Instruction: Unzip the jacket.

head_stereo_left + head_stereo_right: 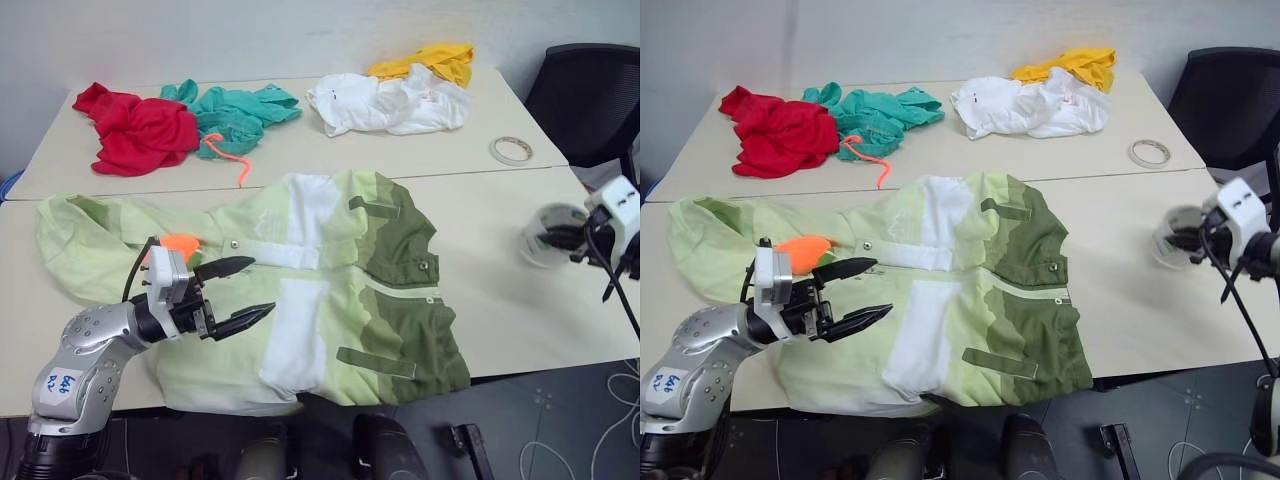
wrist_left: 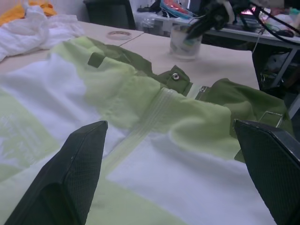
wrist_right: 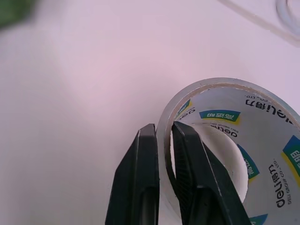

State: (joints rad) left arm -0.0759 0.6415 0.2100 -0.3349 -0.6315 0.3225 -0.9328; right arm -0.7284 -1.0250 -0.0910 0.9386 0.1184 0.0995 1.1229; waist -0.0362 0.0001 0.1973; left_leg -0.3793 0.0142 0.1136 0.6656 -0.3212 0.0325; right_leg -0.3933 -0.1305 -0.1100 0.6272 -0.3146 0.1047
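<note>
The left gripper [image 1: 248,290] hovered low at the near left of the table [image 1: 500,310], its two black fingers spread wide and empty, pointing across the jacket [image 1: 330,290]. The jacket lay flat along the table's near edge, its hem hanging slightly over that edge, with pale green panels toward the left, a white band through the middle and olive-green panels toward the right. Its front zipper [image 2: 154,117] ran across the garment and appeared shut (a metal snap [image 2: 175,76] sat at the olive end of it, seen from the left wrist). A small orange object [image 1: 180,243] rested on the pale green fabric just beyond the left gripper.

Near the right edge of the table, the right gripper [image 3: 163,136] was clenched on the wall of a roll of clear packing tape [image 3: 234,140], one finger inside the ring and one outside.

Farther back, a roll of masking tape [image 1: 511,150] lay flat toward the right edge. Along the far edge lay a red garment [image 1: 140,130] at the left corner, a teal garment [image 1: 240,115] beside it, then a white garment [image 1: 390,103] with a yellow garment [image 1: 425,62] touching it behind. A black chair [image 1: 590,95] stood past the far right corner.
</note>
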